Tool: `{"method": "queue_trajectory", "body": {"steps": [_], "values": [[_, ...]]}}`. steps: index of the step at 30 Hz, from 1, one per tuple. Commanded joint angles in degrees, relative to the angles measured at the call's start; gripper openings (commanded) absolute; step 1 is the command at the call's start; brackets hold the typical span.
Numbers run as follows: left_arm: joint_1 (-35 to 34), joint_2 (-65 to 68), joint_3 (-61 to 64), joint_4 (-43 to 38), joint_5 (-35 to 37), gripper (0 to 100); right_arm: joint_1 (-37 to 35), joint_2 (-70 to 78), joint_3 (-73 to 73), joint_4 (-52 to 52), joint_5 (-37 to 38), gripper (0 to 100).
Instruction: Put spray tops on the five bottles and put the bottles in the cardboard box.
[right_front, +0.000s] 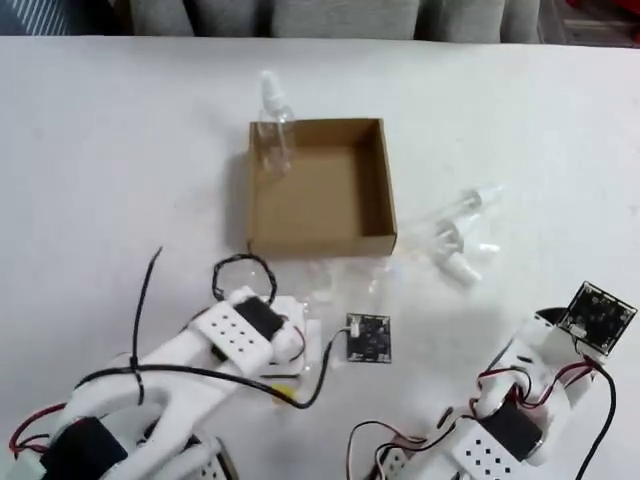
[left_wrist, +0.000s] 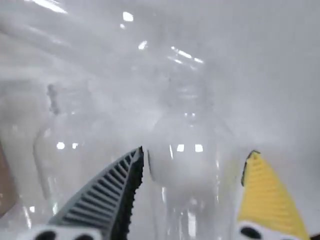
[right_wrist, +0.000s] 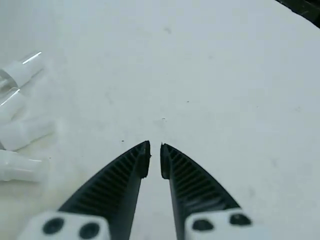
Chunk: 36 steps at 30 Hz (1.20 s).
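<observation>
The open cardboard box (right_front: 375, 185) sits mid-table. A clear bottle with a spray top (right_front: 272, 120) stands at its far left corner. In the left wrist view a topless clear bottle (left_wrist: 187, 165) lies between the grey finger (left_wrist: 112, 197) and the yellow finger (left_wrist: 262, 195) of my open left gripper (left_wrist: 197, 151); a second topless bottle (left_wrist: 65, 145) is beside it. In the high view these bottles (right_front: 330, 278) lie just in front of the box, ahead of the left gripper (right_front: 290, 350). My right gripper (right_wrist: 154, 150) is slightly open and empty above bare table, with spray tops (right_wrist: 20, 132) off to one side.
A cluster of clear bottles and white spray tops (right_front: 458, 232) lies to the right of the box. The right arm (right_front: 520, 420) is at the front right corner. Loose black cables (right_front: 240, 268) trail from the left arm. Chairs stand behind the far table edge.
</observation>
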Motion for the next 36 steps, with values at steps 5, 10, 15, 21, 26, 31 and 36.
{"method": "queue_trajectory", "body": {"steps": [5,10,15,21,26,31,36], "values": [[-0.48,1.36,-3.16,-2.73,2.46,31,-0.75,-0.48,0.44,0.04,0.7,1.7],[1.01,1.8,-3.08,-2.81,2.37,25,-0.75,-0.48,0.44,0.04,0.7,1.7],[4.18,1.89,-2.55,-2.99,1.85,13,-0.75,-0.48,0.44,-0.04,0.7,1.7],[4.44,1.45,-1.58,-2.81,1.76,9,-0.75,-0.48,0.44,-0.04,0.7,1.7],[4.44,1.27,-2.11,0.88,0.18,9,-0.75,-0.48,0.44,-0.04,0.62,1.7],[3.3,-1.71,-4.75,8.26,-0.62,9,-0.75,-0.48,0.44,-0.04,0.62,1.7],[-2.42,-9.8,-5.1,13.89,-0.53,9,-0.75,-0.48,0.44,-0.04,0.62,1.7]]}}
